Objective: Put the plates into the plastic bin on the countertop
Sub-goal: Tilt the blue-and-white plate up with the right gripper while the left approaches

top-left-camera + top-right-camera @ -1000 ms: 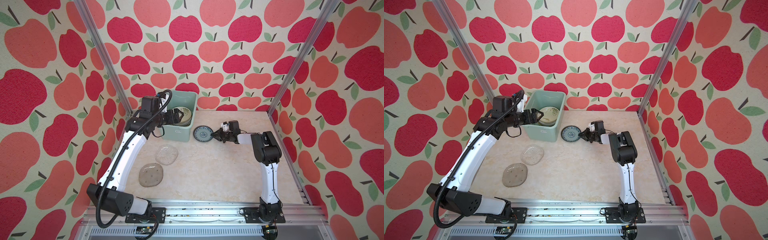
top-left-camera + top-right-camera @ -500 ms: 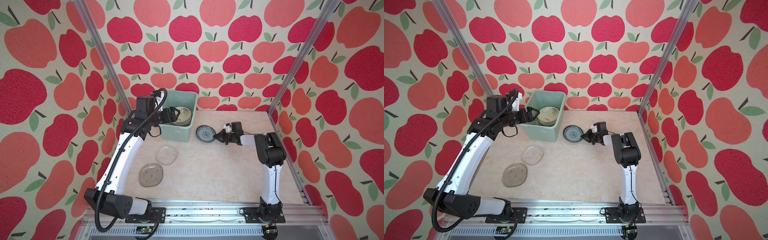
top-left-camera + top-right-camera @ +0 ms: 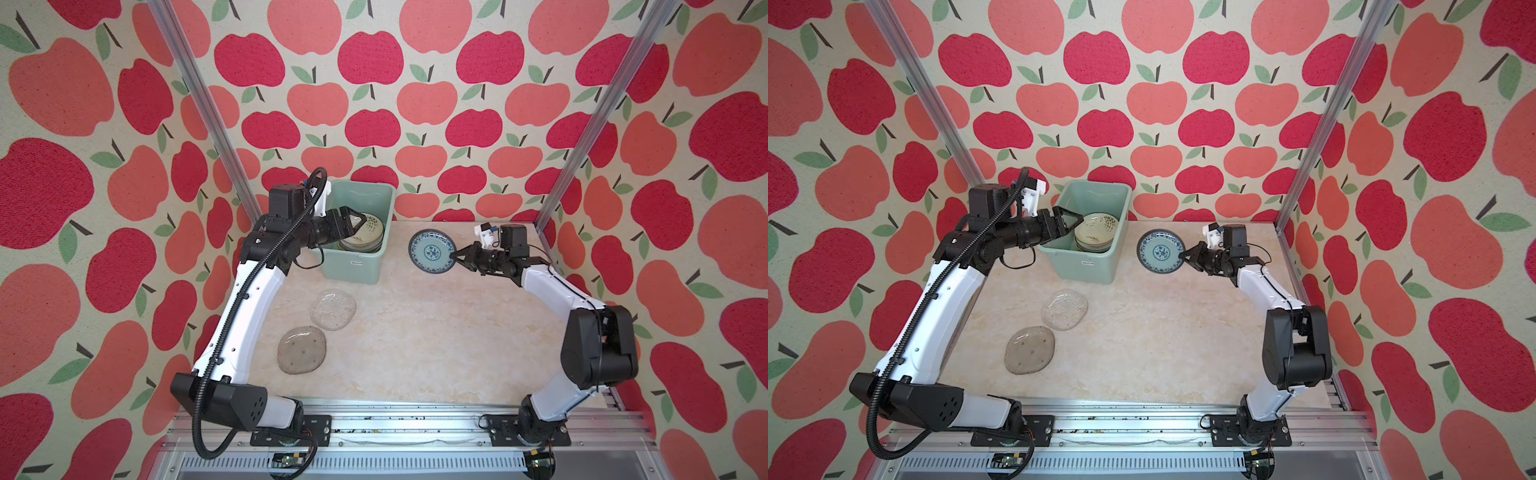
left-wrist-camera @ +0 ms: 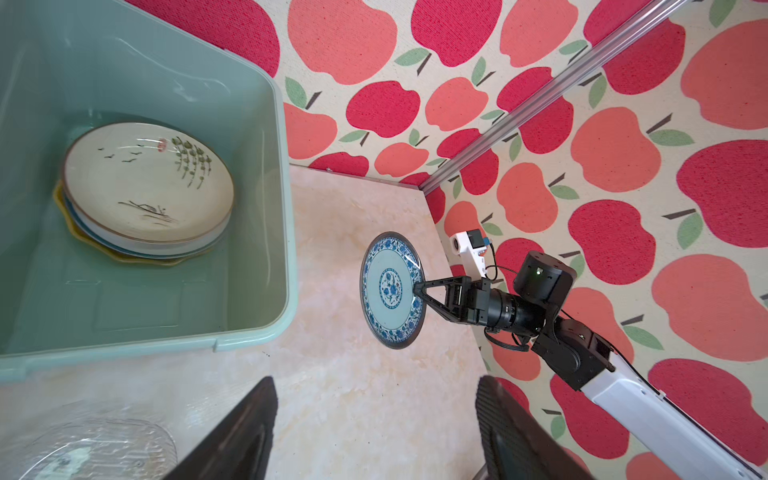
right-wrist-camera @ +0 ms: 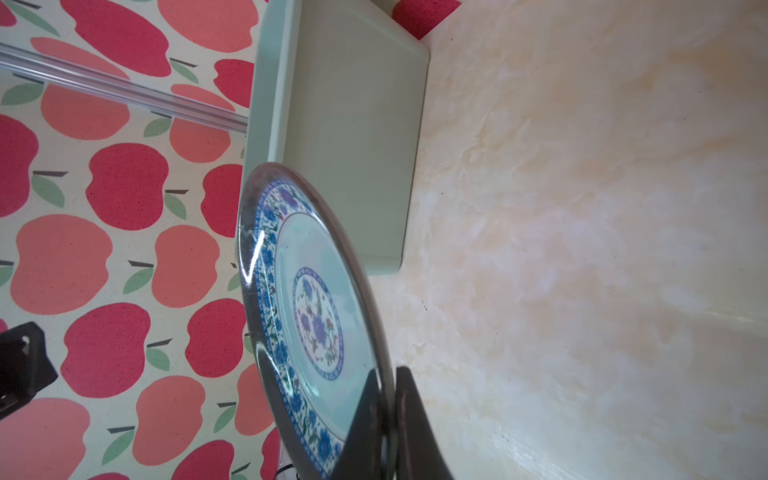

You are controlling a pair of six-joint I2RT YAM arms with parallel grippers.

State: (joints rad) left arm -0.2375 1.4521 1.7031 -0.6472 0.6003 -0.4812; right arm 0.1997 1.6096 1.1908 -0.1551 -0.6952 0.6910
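Beside the plastic bin (image 3: 340, 270): the blue-patterned plate (image 3: 431, 252) hangs near the bin's side wall. It is tilted with its painted face up and toward the front, and it is not yet over the opening.
Inside the bin: a stack of plates (image 4: 174, 249), with a cream brush-marked plate (image 4: 145, 183) on top and a yellow scalloped plate (image 4: 137, 261) lowest.
In front of the bin: two clear glass plates (image 3: 333, 309) (image 3: 302, 349) lie flat on the tabletop (image 3: 436, 332), just beside each other.
Right tool (image 3: 456, 257): clamped on the blue-patterned plate's rim.
Left tool (image 3: 359, 222): fingers (image 4: 245, 432) spread wide and empty, hovering at the bin's rim above the stack.
Handling: the plate looks like glazed ceramic, so likely stiff, slick and easily chipped. A rim pinch is a small hold, so the plate may swing or slip. It is best laid level onto the stack, not dropped. The glass plates sit low and thin, so taking an edge off the flat tabletop looks awkward.
Views: the left wrist view shows the stack's layers and the open fingers, while both top views hide part of the stack behind the left tool. The right wrist view shows the pinch on the rim and the bin's outer wall, but nothing of the bin's inside. Only the top views show both glass plates whole.
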